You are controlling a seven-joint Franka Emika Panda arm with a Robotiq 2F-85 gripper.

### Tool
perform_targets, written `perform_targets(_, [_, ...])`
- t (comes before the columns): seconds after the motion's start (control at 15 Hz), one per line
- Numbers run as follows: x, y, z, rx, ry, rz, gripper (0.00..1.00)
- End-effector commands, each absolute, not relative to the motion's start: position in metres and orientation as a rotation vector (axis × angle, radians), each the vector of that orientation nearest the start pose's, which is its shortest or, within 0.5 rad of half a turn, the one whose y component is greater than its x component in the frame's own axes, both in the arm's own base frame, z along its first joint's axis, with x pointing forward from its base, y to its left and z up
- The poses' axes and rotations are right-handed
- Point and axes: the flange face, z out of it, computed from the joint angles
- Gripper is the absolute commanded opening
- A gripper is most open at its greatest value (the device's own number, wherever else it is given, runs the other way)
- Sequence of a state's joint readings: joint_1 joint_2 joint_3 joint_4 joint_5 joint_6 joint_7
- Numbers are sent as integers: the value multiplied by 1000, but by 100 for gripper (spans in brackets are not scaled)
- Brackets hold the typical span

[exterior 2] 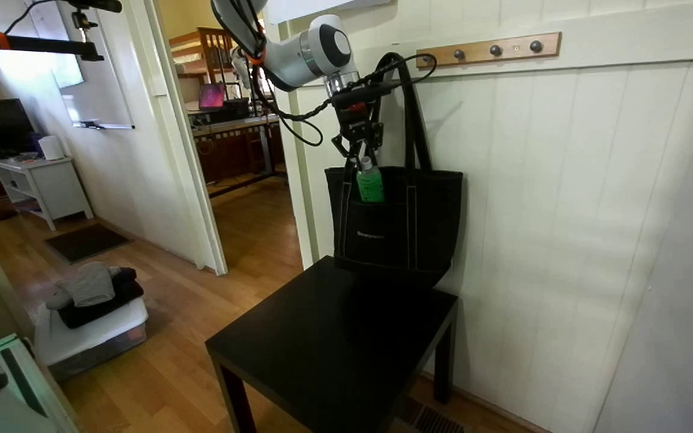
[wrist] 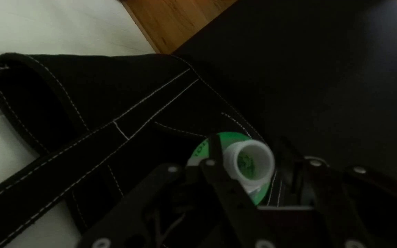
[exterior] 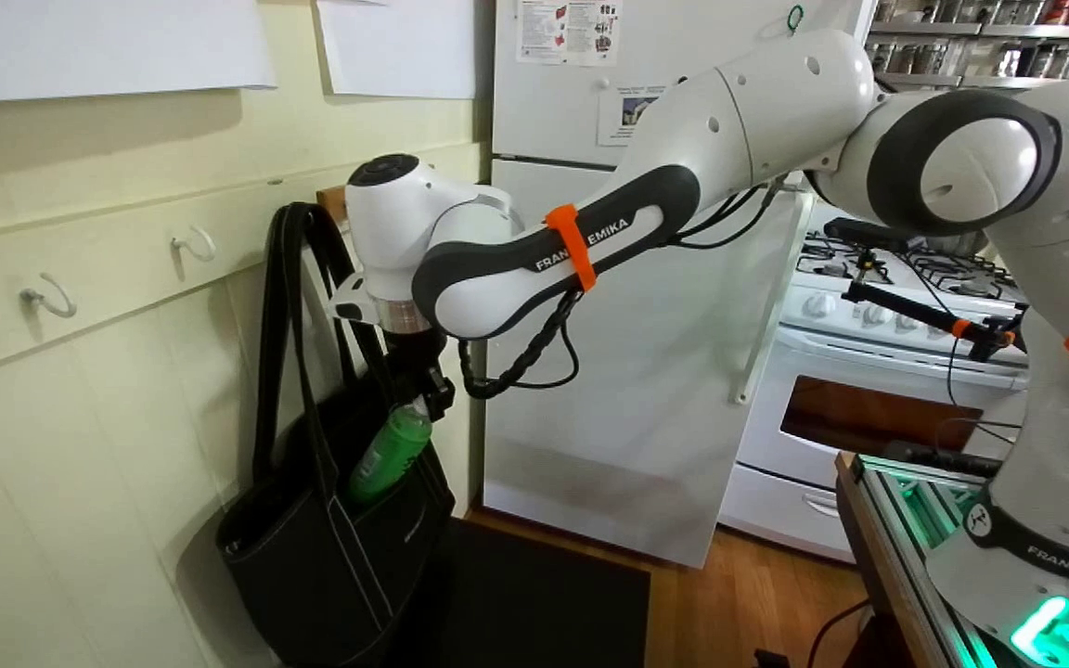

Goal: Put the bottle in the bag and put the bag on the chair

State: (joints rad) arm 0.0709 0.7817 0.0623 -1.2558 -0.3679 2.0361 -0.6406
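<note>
The green bottle point(exterior 2: 371, 184) stands slightly tilted at the front of the black bag point(exterior 2: 437, 222). Its lower part is hidden, apparently in the bag's front pocket. Its white top point(wrist: 255, 160) looks like a hollow ring in the wrist view. The bag hangs by its handles against the wall, its bottom over the back of the black chair seat point(exterior 2: 334, 343); I cannot tell if they touch. My gripper point(exterior 2: 358, 154) is just above the bottle. In the wrist view, its fingers point(wrist: 249, 143) stand on both sides of the bottle's top, with a narrow gap on the right.
A wooden peg rail point(exterior 2: 491, 49) and white hooks point(exterior: 193, 243) are on the wall by the bag. A white fridge point(exterior: 609, 371) and a stove point(exterior: 869, 390) stand beyond the arm. A lidded box point(exterior 2: 94, 337) with clothes sits on the floor.
</note>
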Motion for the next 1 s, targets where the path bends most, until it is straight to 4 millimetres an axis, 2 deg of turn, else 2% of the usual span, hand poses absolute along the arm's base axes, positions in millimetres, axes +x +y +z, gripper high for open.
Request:
perform_targets(0.0, [760,77,290,-3076,-1523,127,76])
perform_targets(0.2, [766,83,284,-3083,-1522,103,99])
perform_targets(0.4, [769,86,283,-3099,-1506,81,100])
perform_targets(0.6, [763,90,292,-3128,-1444,72,100])
perform_targets(0.93, [747,92,301,-3238,-1163,51,100])
